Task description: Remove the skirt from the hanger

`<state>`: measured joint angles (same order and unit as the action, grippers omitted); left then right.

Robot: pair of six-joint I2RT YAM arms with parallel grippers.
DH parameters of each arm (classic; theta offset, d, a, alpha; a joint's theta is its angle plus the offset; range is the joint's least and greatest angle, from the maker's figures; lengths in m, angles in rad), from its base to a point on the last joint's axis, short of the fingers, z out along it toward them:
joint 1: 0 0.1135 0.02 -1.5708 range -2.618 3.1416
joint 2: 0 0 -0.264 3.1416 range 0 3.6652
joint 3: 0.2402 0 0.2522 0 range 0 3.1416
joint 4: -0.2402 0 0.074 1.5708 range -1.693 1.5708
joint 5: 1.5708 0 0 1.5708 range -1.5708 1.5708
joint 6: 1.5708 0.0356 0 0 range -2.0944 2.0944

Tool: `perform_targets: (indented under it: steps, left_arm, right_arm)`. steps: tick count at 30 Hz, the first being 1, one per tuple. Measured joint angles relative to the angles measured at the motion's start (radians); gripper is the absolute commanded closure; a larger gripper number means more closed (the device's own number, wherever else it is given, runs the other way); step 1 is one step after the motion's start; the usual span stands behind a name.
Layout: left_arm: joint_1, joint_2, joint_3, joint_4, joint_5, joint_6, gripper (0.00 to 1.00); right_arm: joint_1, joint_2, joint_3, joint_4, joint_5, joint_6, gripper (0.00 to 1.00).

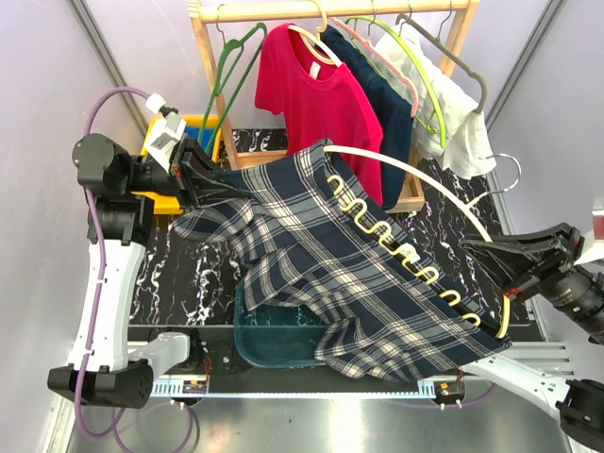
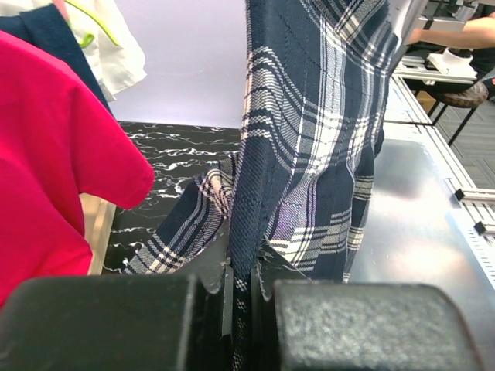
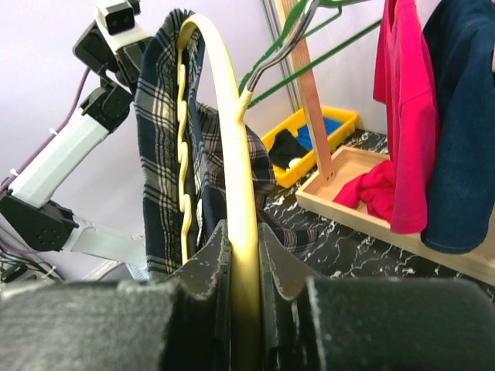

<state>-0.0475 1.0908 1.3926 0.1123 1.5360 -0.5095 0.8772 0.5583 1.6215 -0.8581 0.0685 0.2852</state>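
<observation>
The dark navy garment (image 1: 387,104) hangs on the pale pink hanger (image 1: 357,38) on the rack at the back, and neither gripper touches it. It also shows at the right edge of the right wrist view. My left gripper (image 1: 203,175) (image 2: 246,282) is shut on an edge of the blue-white plaid skirt (image 1: 349,274) (image 2: 309,116). That skirt is stretched over a cream hanger (image 1: 415,175) (image 3: 224,116) that has a wavy yellow bar. My right gripper (image 1: 483,255) (image 3: 247,247) is shut on the cream hanger's arm.
On the wooden rack (image 1: 330,9) hang a red T-shirt (image 1: 316,94), a bare green hanger (image 1: 231,66) and a white garment (image 1: 462,123) on a grey hanger. A yellow bin (image 1: 198,127) stands back left. A dark teal tray (image 1: 274,330) lies under the plaid skirt.
</observation>
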Motion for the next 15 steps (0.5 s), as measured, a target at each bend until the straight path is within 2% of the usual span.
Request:
perform_targets:
  steps: [7, 15]
  left_arm:
    - [0.011, -0.011, -0.006, -0.135, 0.004, 0.112, 1.00]
    - [0.029, -0.011, 0.003, -0.525, 0.006, 0.435, 1.00]
  right_arm:
    - [0.054, -0.060, -0.102, 0.083, 0.040, -0.073, 1.00]
    - [0.068, -0.018, -0.005, 0.033, 0.046, -0.230, 1.00]
